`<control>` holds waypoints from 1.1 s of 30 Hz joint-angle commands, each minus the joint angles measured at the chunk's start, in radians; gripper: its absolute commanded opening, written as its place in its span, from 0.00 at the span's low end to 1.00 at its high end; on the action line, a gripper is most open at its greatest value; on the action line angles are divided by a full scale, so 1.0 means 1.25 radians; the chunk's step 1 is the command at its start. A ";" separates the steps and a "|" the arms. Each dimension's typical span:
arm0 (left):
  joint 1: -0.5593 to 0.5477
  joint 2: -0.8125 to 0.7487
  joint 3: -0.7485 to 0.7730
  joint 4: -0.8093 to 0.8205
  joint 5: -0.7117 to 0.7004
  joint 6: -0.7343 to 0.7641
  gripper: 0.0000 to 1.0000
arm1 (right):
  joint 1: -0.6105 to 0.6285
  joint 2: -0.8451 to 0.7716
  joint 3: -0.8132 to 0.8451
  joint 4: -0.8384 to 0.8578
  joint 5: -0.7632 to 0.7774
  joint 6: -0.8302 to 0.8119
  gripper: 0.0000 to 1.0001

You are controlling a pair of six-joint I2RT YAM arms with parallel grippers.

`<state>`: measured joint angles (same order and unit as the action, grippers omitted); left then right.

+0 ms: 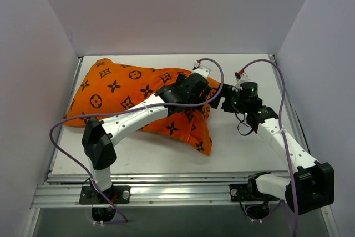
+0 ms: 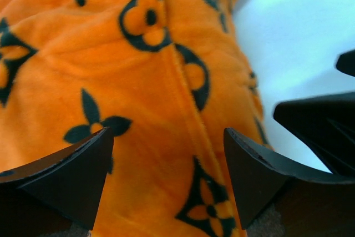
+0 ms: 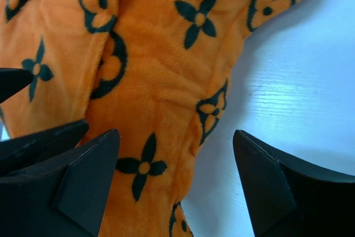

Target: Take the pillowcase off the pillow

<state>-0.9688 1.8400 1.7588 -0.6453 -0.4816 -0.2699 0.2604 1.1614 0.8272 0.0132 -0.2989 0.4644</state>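
My left gripper [image 2: 166,140] and right gripper [image 3: 176,140] hang, jaws apart, over the pillowcase [image 1: 119,90], soft light plush I judge best pinched at its loose corner, lower centre of the top view.

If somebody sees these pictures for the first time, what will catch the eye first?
The bright orange pillowcase with its black flower and star motifs dominates, lying plump across the left and middle of the white table. Next come the two arms, which reach to its right end. There the left hand and the right hand are close together, both open and facing the fabric.
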 commanded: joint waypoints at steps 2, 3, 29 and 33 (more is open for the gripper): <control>0.004 -0.019 0.008 -0.020 -0.105 0.034 0.84 | 0.004 0.007 -0.027 0.116 -0.096 0.025 0.79; 0.006 -0.019 -0.001 -0.020 -0.109 0.036 0.82 | 0.004 0.010 -0.031 0.123 -0.096 0.031 0.79; 0.008 -0.004 0.043 -0.031 0.009 -0.009 0.88 | 0.020 0.172 -0.162 0.383 -0.223 0.096 0.59; 0.008 0.018 0.062 -0.035 0.024 -0.015 0.88 | 0.020 0.200 -0.181 0.419 -0.233 0.094 0.22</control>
<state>-0.9611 1.8500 1.7695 -0.7006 -0.4770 -0.2699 0.2825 1.3838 0.6262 0.4740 -0.5598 0.5873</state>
